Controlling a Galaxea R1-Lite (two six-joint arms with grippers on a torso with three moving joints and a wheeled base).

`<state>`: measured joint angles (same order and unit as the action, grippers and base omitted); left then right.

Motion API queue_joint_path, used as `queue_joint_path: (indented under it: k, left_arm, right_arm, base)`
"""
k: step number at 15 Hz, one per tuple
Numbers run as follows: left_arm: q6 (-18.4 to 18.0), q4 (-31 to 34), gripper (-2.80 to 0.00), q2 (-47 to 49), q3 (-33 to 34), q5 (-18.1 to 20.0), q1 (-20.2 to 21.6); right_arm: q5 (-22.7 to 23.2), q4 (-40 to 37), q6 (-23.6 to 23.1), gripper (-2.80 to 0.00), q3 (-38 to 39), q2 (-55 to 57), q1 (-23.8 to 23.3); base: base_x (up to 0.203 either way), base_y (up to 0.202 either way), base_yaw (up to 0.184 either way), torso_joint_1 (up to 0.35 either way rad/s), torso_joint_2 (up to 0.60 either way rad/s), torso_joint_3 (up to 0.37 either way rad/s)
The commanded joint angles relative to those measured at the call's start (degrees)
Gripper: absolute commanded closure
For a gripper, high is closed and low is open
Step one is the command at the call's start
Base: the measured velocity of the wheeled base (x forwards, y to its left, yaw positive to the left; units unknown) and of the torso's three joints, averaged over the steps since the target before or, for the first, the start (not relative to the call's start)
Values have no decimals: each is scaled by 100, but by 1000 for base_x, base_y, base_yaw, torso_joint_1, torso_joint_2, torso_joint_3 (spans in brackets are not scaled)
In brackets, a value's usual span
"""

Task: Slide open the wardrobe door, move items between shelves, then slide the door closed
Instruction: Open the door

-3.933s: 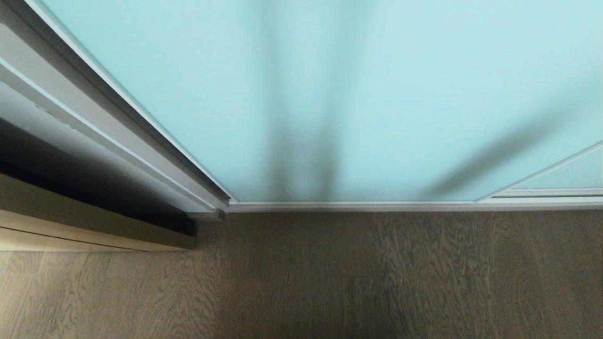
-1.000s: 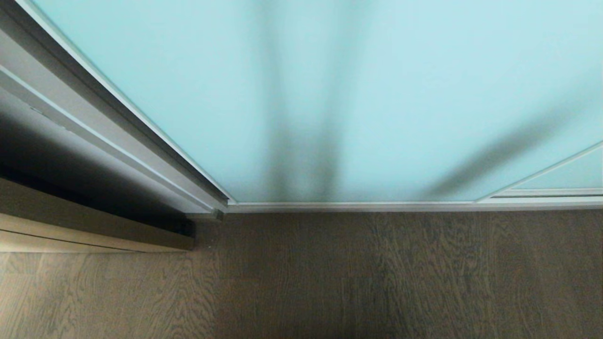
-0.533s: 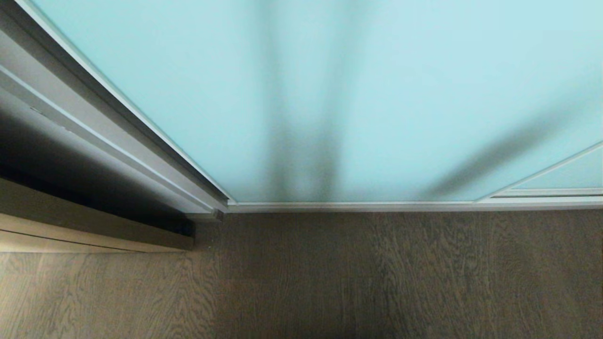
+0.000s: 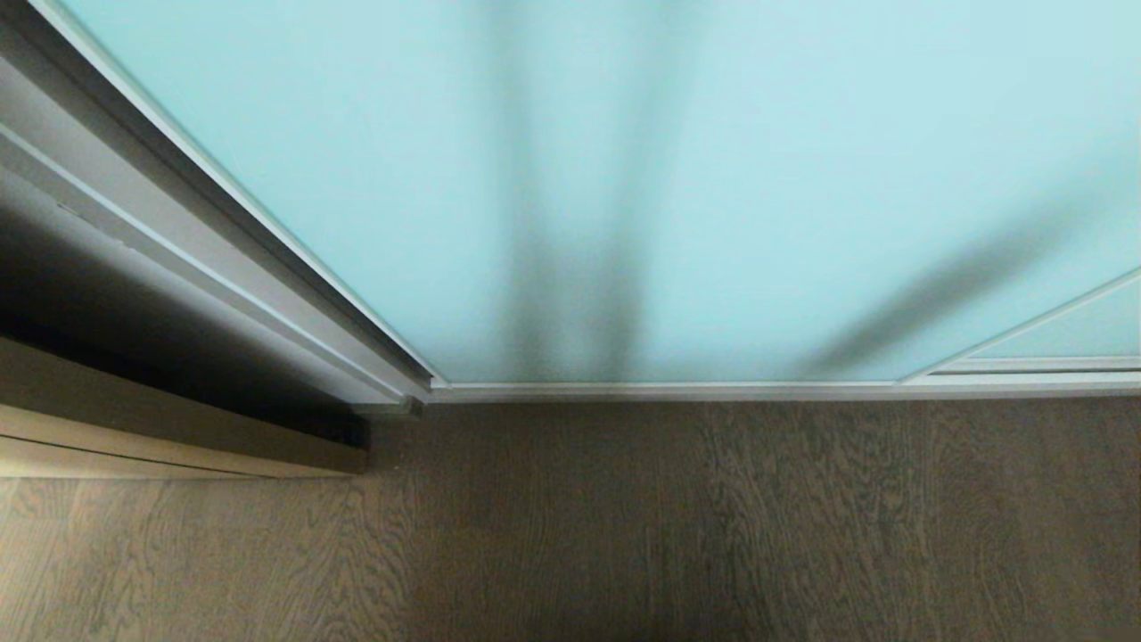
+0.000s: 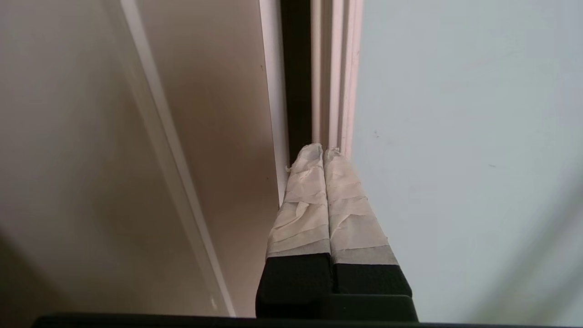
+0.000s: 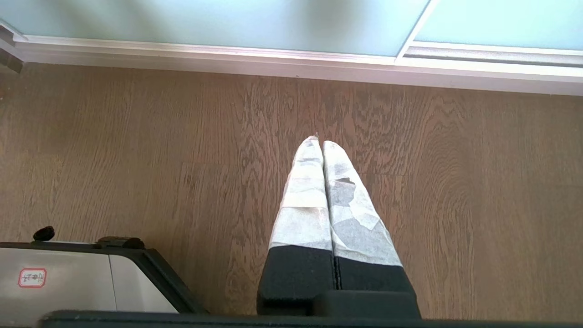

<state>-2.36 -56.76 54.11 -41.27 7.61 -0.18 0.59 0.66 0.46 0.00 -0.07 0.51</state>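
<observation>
The door (image 4: 758, 178) is a pale aqua frosted-glass panel that fills the head view from 10 o'clock round to 3 o'clock. A thin silvery-white frame (image 4: 669, 390) edges it along the bottom, where it meets the floor (image 4: 624, 535), and up its left side from 7 o'clock toward 11 o'clock. Three soft dark bands show on the glass, two rising from the bottom edge near the centre and one slanting toward 3 o'clock. A second aqua panel (image 4: 1070, 334) with the same kind of frame shows at 3 o'clock. At 9 o'clock a grey wardrobe side (image 4: 178, 232) runs beside the door's left edge, with a dark gap and a light oak strip (image 4: 178, 437) beyond it. The floor is brown wood-grain board. Neither arm appears in the head view. In the left wrist view the left claw (image 5: 323, 150) is fully closed, empty, its tape-wrapped fingers (image 5: 303, 200) pressed together, tips at the door's vertical frame edge beside a dark slot; contact cannot be confirmed. In the right wrist view the right claw (image 6: 317, 142) is likewise closed and empty, pointing level above the floor, short of the door's bottom rail.
</observation>
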Motion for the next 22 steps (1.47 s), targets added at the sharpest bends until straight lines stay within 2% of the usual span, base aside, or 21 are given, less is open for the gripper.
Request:
queue_joint_path:
  k: [1, 4, 12, 17, 22]
  left_arm:
    - [-1, -103, 0, 274, -23, 11, -3]
    - [-3, -107, 0, 405, -115, 22, -69]
    - [-2, -120, 0, 767, -215, 22, -556]
    - [43, -632, 0, 1246, -234, 21, -659]
    - [58, -652, 0, 1364, -303, 13, -1098]
  right_arm:
    - [2, 4, -2, 0, 9, -19, 2]
    - [1, 4, -2, 0, 2, -11, 2]
    - [2, 0, -2, 0, 0, -15, 2]
    - [1, 4, -2, 0, 2, -19, 2]
    - [1, 4, -2, 0, 1, -18, 2]
  base:
    - [0, 0, 0, 0, 0, 0]
    - [0, 0, 0, 0, 0, 0]
    - [0, 0, 0, 0, 0, 0]
    - [0, 0, 0, 0, 0, 0]
    - [0, 0, 0, 0, 0, 0]
